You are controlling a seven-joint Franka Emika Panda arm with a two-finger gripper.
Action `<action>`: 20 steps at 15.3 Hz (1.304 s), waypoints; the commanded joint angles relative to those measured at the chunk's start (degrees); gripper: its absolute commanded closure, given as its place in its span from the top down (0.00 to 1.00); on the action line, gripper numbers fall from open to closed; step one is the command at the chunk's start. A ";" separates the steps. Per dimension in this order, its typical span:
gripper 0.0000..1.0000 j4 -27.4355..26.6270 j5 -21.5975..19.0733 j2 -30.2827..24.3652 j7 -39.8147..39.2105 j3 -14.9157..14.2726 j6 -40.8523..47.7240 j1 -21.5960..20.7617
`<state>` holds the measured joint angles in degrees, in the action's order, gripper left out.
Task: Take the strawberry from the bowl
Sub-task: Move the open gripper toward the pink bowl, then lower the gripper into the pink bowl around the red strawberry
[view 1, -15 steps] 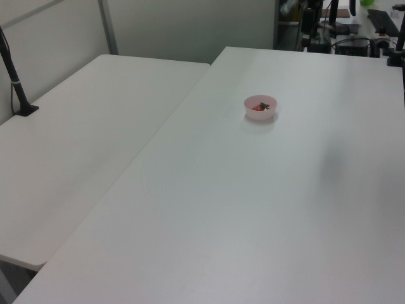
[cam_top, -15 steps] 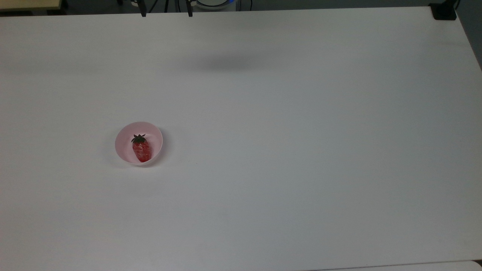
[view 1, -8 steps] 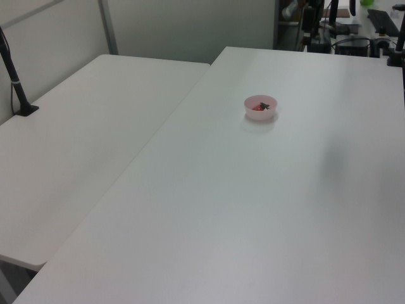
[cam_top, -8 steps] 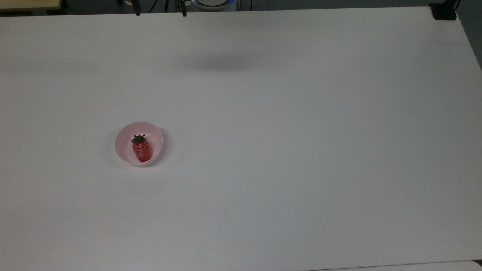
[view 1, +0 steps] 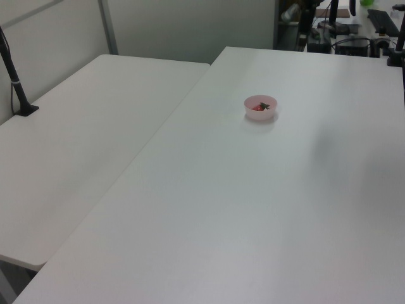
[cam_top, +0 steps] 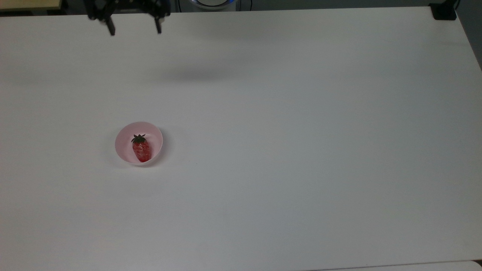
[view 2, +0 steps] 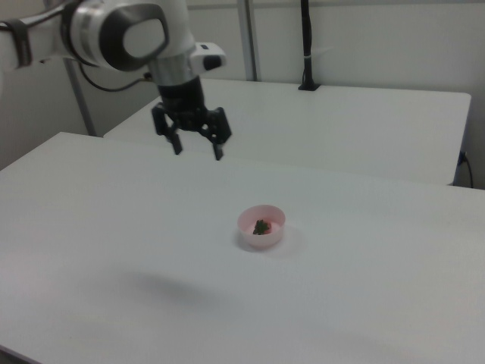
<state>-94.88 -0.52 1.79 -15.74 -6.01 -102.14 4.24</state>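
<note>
The black two-finger gripper (view 2: 196, 149) hangs in the air with its slim, dark fingers (cam_top: 111, 29) spread wide and nothing between them, pointing down from a glossy white, rounded arm (view 2: 121, 30). In the top view the gripper (cam_top: 134, 30) sits near the upper edge, well apart from the bowl and toward the top view's left. A soft grey shadow (cam_top: 196, 75) lies on the table below it.

The small round pale pink bowl (cam_top: 121, 145) with smooth plain walls stands on the matte white tabletop (cam_top: 301, 150). Inside it lies the small elongated glossy red strawberry (cam_top: 141, 150), speckled whitish, with its dark green leafy cap toward the top view's top. In the right view the bowl (view 2: 250, 224) shows the strawberry's dark cap (view 2: 261, 226); in the left view the bowl (view 1: 252, 113) and strawberry (view 1: 259, 107) appear small.

Compared with half a second ago, the gripper has come further into the top view and shifted toward the top view's left, and its shadow has shifted the same way. The bowl and strawberry have not moved.
</note>
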 commanded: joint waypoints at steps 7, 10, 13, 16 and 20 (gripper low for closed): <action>1.00 0.93 3.59 15.42 22.56 -0.05 -20.80 1.12; 0.84 0.93 3.95 18.85 25.93 -0.05 -24.59 1.47; 0.62 0.93 4.13 22.10 26.98 0.03 -27.76 1.56; 0.64 0.93 4.04 25.00 28.30 0.03 -30.13 1.47; 0.74 1.02 4.56 27.91 32.17 0.21 -34.09 1.38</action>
<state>-94.65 2.69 27.72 13.10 -5.94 -133.50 5.86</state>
